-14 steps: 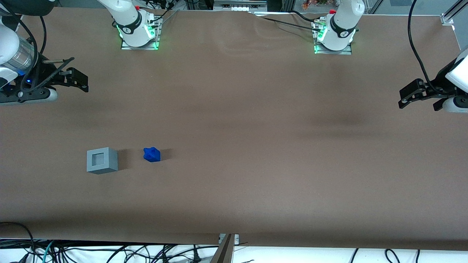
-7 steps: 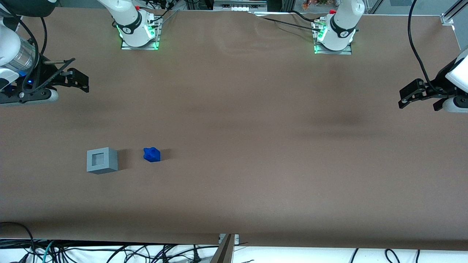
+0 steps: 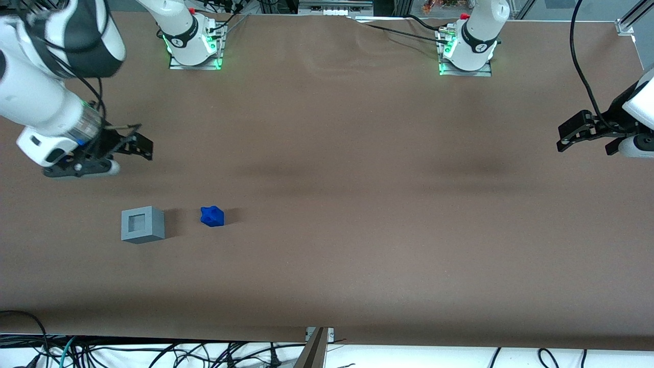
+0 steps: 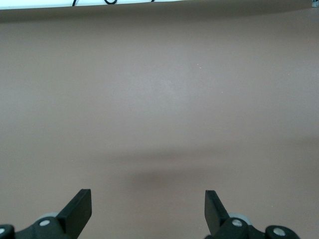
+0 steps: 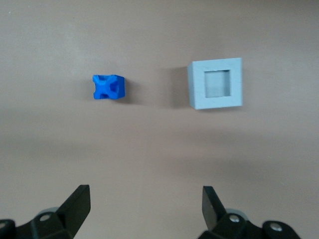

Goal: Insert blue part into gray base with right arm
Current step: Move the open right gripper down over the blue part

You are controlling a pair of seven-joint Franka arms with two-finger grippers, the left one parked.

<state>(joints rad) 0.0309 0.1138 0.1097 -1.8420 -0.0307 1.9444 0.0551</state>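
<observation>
No brand, label or writing could be read on anything in view. My gripper (image 3: 143,146) hung above the brown table (image 3: 357,204) with its fingers (image 5: 212,199) spread wide and nothing between them. From the gripper, in the front view, the blue part (image 3: 212,216) lay at about four o'clock and the gray base (image 3: 142,224) at about six o'clock, both well apart from the fingertips and nearer the front camera. The blue part sat near the base without touching it, at its three o'clock. The base's square socket (image 5: 218,83) faced upward. I counted one blue part, one gray base.
</observation>
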